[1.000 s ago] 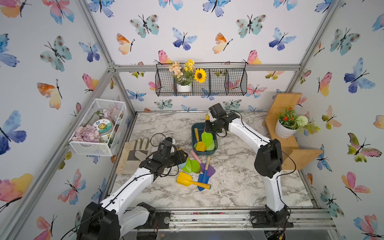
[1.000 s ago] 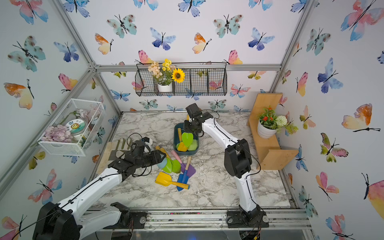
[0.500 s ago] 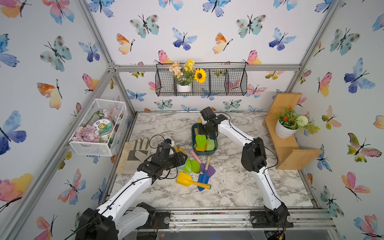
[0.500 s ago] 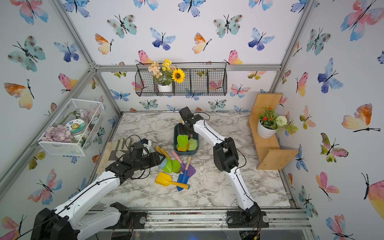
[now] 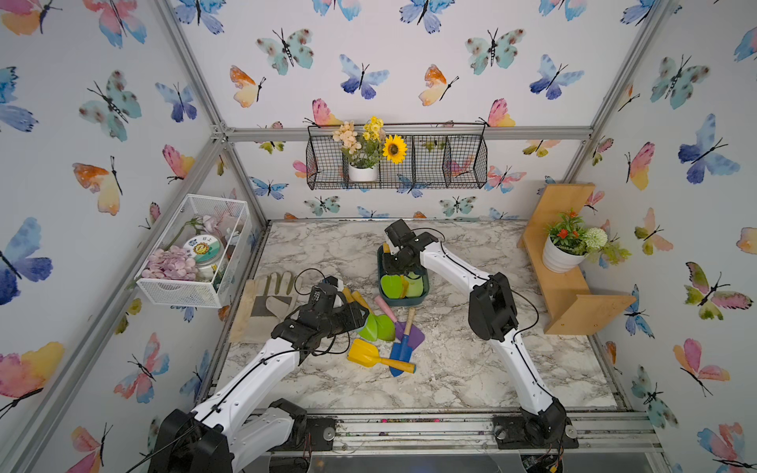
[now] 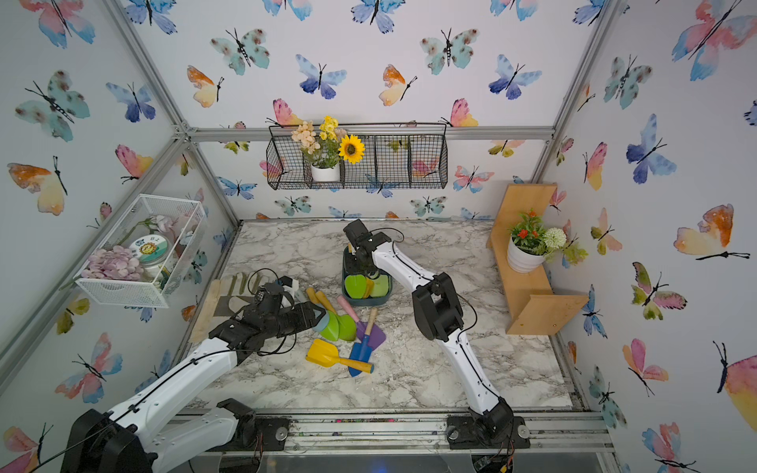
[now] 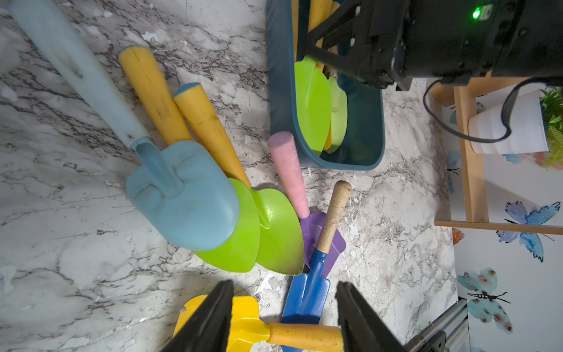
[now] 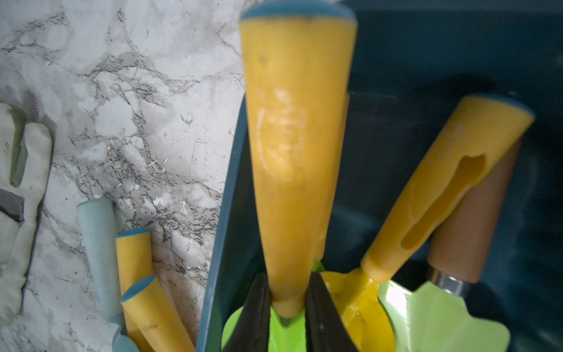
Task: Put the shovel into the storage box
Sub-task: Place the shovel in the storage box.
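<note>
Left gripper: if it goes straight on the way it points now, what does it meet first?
Probably the green shovel blades just ahead of the left gripper; depth is unclear.

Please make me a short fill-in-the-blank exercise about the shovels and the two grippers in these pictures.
1. The right gripper is shut on the ____ handle of a green-bladed shovel over the dark teal plastic storage box.
2. The left gripper is ____ and holds nothing.
3. The pale blue plastic shovel lies partly on a yellow-handled shovel whose blade is ____.
4. The pink-handled shovel on the marble table has a ____ blade.

Missing words: yellow; open; green; purple.
</note>
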